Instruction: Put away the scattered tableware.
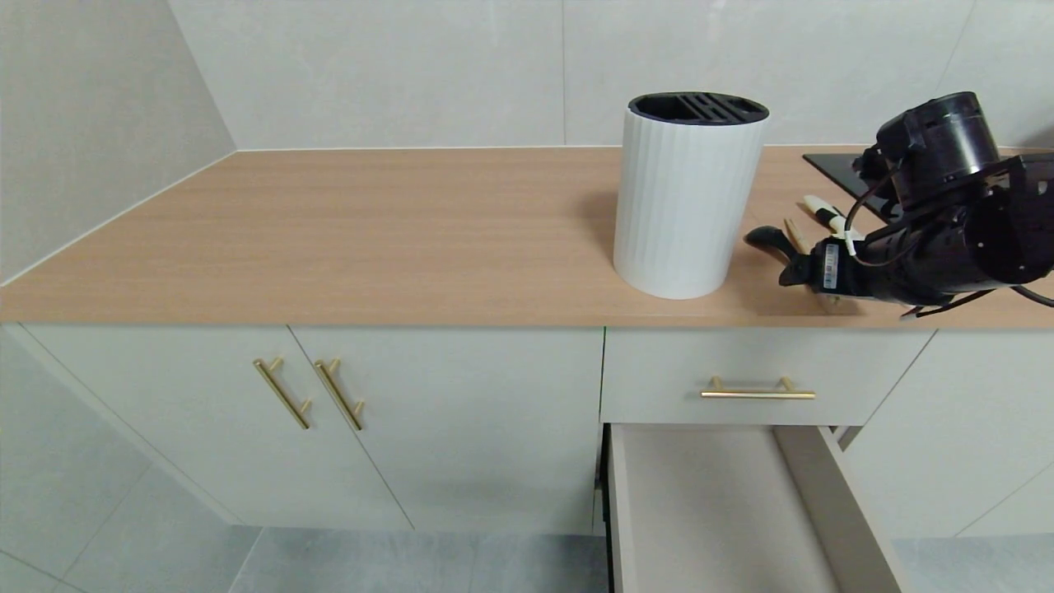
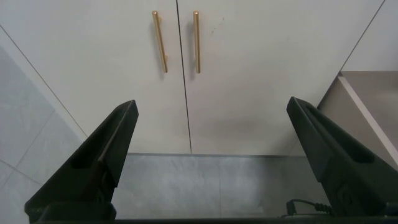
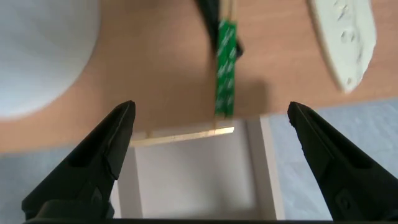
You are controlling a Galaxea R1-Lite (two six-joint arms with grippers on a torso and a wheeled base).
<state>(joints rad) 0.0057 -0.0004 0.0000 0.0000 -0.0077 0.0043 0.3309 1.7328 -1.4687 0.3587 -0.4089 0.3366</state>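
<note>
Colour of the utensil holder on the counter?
Utensil holder: white ribbed body, black slotted top; head view.

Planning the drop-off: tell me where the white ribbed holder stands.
In the head view, the white ribbed holder stands upright on the wooden counter, right of centre, above the closed drawer, with the right pincer just to its right.

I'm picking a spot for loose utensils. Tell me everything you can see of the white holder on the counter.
The white holder is a tall round tub with vertical ribs, matte like plastic. A black slotted insert caps its top; the slots look empty. It stands upright on the wooden counter near the front edge, above the closed drawer. The right gripper, open, sits close beside it, seemingly apart.
</note>
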